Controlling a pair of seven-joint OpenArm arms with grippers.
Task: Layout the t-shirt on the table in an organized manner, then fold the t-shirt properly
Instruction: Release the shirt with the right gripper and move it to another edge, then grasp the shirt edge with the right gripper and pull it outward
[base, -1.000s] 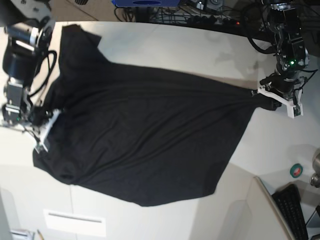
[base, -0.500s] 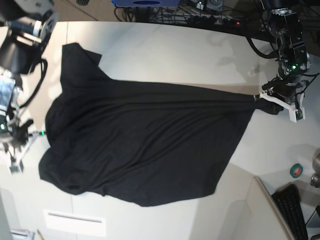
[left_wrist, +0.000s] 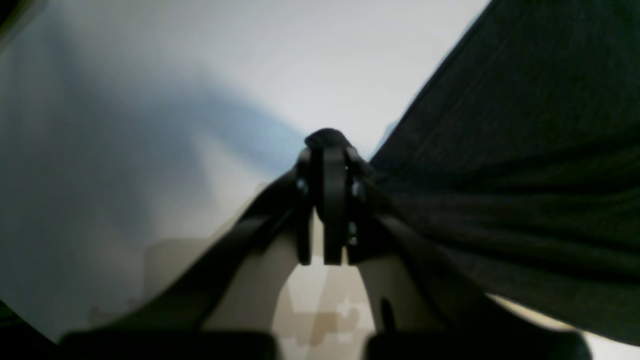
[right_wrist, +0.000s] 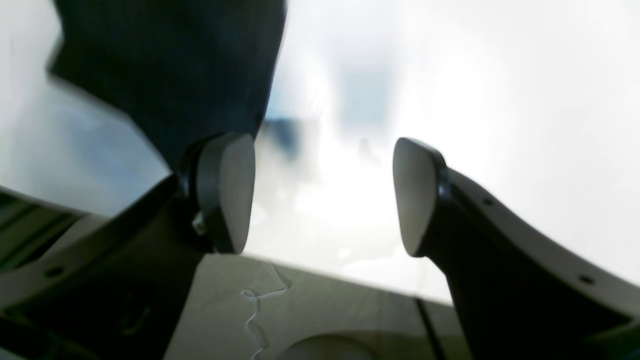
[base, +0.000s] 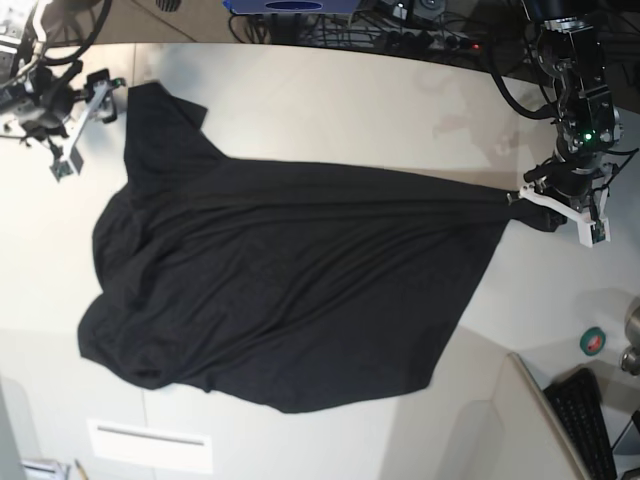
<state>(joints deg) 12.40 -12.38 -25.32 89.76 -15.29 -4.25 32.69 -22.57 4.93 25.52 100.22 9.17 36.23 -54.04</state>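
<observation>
- Black t-shirt (base: 290, 280): spread over the middle of the off-white worktop (base: 400, 100); the fabric is creased and uneven, with no print seen on the upper side. One narrow part reaches to the far left corner in the base view; another corner is drawn out into a taut point at that view's right.
- Left pincer (base: 540, 205): closed on the drawn-out corner of the t-shirt, at the right of the base view. In the left wrist view the fingers (left_wrist: 330, 200) are pressed together with dark cloth bunched between them, and the fabric (left_wrist: 525, 175) is stretched away to the right.
- Right pincer (base: 80, 120): open and empty, placed over bare worktop at the upper left of the base view, just beside the narrow part of the t-shirt. In the right wrist view the two pads (right_wrist: 225, 192) stand wide apart, nothing is held between them, and an edge of the shirt (right_wrist: 170, 75) is seen behind the left-hand pad.
- Green tape roll (base: 593, 341): lying at the right edge, well apart from the shirt.
- Black keyboard (base: 590, 425): partly seen at the lower right corner.
</observation>
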